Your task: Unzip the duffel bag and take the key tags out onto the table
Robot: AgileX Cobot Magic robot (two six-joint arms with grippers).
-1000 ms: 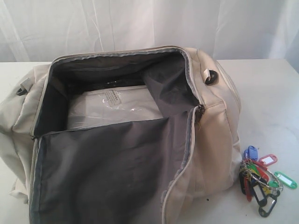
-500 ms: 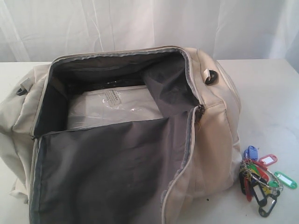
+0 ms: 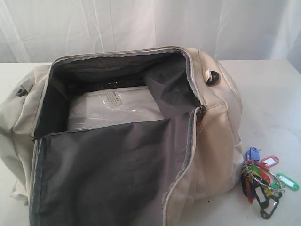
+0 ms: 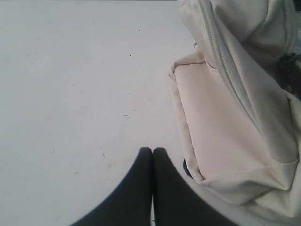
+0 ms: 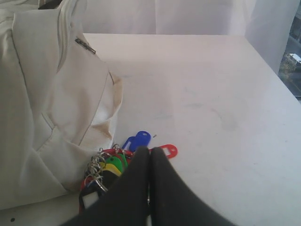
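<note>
No legible text, brand or number found. One small printed patch (image 3: 112, 98) on the clear plastic packet (image 3: 120, 113) inside the duffel bag (image 3: 218, 136) is too small to read.

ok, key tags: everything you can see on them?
The key tags are a loose bunch of small plastic tabs, blue, red, green, yellow and black, strung on metal rings. They lie in a heap on the white table, outside the duffel bag, close by its end; whether they touch it is unclear. Nothing holds them: the right fingers are shut and empty.
</note>
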